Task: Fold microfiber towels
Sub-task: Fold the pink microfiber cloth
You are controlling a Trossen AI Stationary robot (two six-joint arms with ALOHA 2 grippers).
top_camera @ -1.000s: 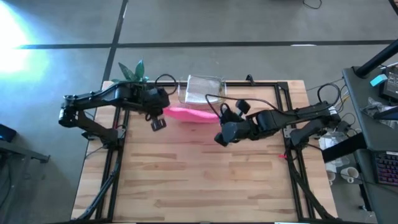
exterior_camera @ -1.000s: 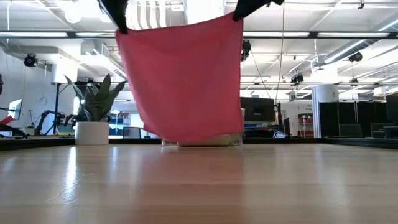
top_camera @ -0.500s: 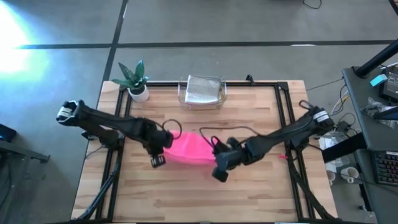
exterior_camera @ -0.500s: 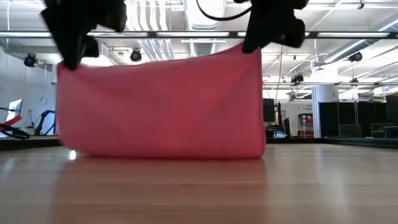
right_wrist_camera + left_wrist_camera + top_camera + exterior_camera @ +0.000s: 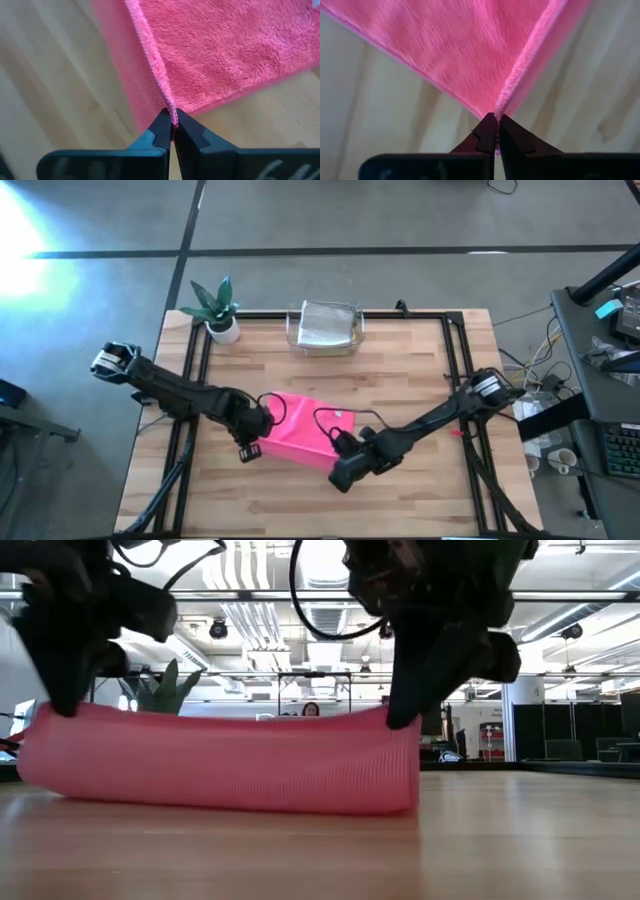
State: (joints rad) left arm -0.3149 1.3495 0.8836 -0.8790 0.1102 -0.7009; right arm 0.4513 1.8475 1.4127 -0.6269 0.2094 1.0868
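A pink microfiber towel (image 5: 300, 430) lies partly spread on the wooden table; in the low view it is a low pink band (image 5: 220, 760) whose lower part rests on the tabletop. My left gripper (image 5: 250, 450) is shut on its near left corner. My right gripper (image 5: 340, 474) is shut on its near right corner. Both stand low over the table, in the middle of its near half. A clear plastic tray (image 5: 350, 340) at the far edge holds a pale folded cloth (image 5: 323, 325). No other towels lie loose on the table. My left gripper pinches the towel's near left corner (image 5: 500, 102) between its two fingertips, right at the hemmed edge. The fingers slant down from above. The corner is held just above the table, and the cloth runs down and away onto the tabletop. My right gripper pinches the towel's near right corner (image 5: 170, 107) between its two fingertips, on the hemmed edge. The fingers slant down from above. The corner is raised a little, and the rest of the towel (image 5: 230, 45) lies on the wood beyond it.
A small potted plant (image 5: 215, 305) stands at the far left corner. Black frame rails (image 5: 455, 360) run along the table's left, right and far sides. Bare wood (image 5: 320, 505) lies between the grippers and the near edge. A person shows far off in the room (image 5: 311, 710).
Both grippers have gone down and toward the table's near edge, drawing the pink towel with them. The towel, which hung full length from the far part of the table, now lies mostly spread on the wood, with only its near edge still raised.
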